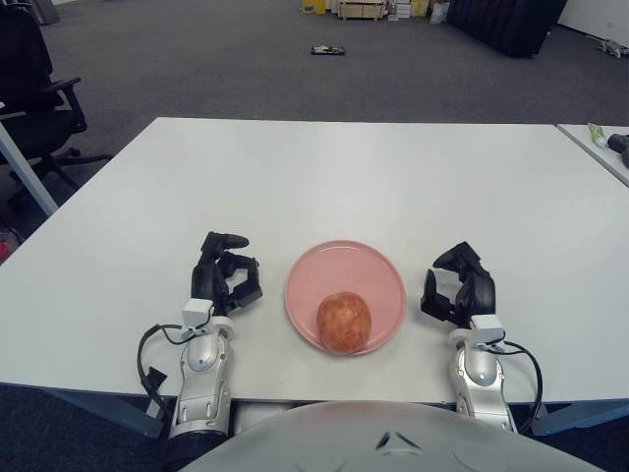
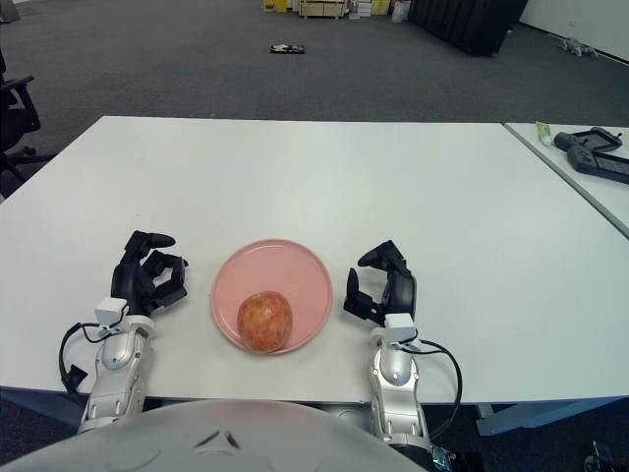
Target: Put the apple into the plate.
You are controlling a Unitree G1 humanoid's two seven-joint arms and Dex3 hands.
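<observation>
Nearest of all, a pale rounded part of the robot's own body [image 1: 393, 438] fills the bottom edge and is cut off there, hiding the lower forearms. Two hands show above it. The left hand [image 1: 224, 277] sits over the white table [image 1: 324, 177], to the left of the plate, its dark fingers curled inward and holding nothing. The right hand [image 1: 460, 291] shows on the other side of the plate, just beside the rim, fingers bent in a loose claw and likewise holding nothing; whether either hand touches the tabletop cannot be told. A black cable loops beside each silver wrist.

Between the two hands lies one pink plate [image 1: 344, 264]. One apple [image 1: 344, 321], red mottled with yellow, sits inside it on the near part, closer to the robot than the plate's middle, and apart from both hands. Its underside is hidden by its own bulk.

Beyond the hands the tabletop runs bare to its far edge. Far off to the right of the right hand, a second table [image 2: 580, 177] is cut off by the picture edge; on it lie a small tube-like thing [image 2: 543, 129] and a dark device [image 2: 597, 157], only partly seen in one view. Far left of the left hand, a black office chair [image 1: 34, 88] is cropped at the edge. On the grey carpet beyond the table lies one small dark object [image 1: 327, 50], too small to identify, and stacked boxes [image 1: 362, 9] at the top edge are cut off.
</observation>
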